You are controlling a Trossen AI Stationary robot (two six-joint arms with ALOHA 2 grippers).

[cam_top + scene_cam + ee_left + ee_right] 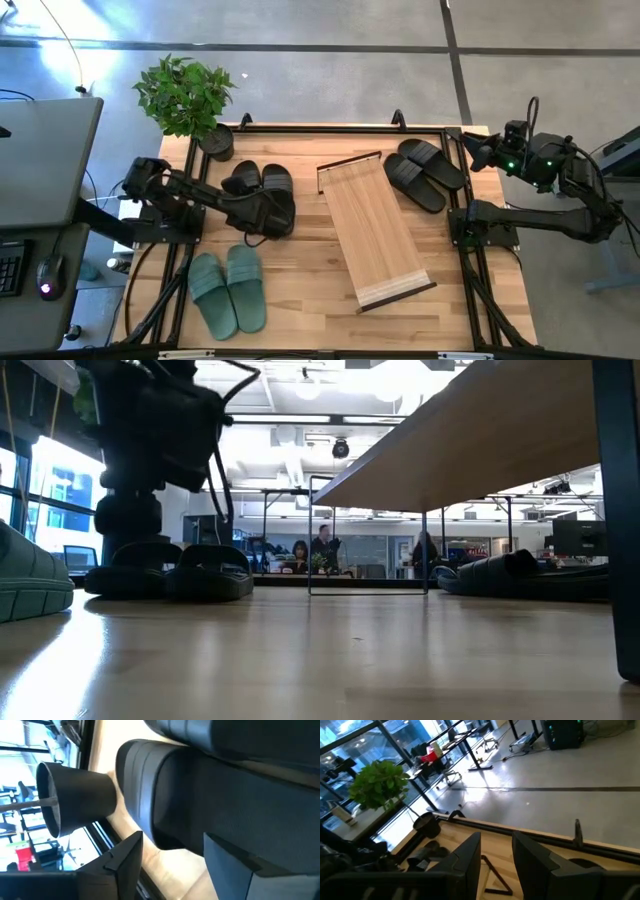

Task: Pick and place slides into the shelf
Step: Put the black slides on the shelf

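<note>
The shelf (376, 232) carries nothing yet, so all six slides remain to be placed: a black pair (428, 172) beside its far end, another black pair (265, 198) to its left, a green pair (228, 289) nearer. The left gripper (268, 215) sits over that left black pair with its fingers (125, 860) spread around one slide. The right gripper (478, 150) waits, jaws apart, beyond the shelf's far right.

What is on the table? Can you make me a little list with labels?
shelf: wooden shelf lies slanted mid-table, nothing on its top
black slides: one pair under the left gripper; another pair past the shelf's far end
green slides: pair at the near left
plant: potted plant at the far left corner
left gripper: down on a black slide, fingers apart
right gripper: right gripper raised at the far right, open, holding nothing
</note>
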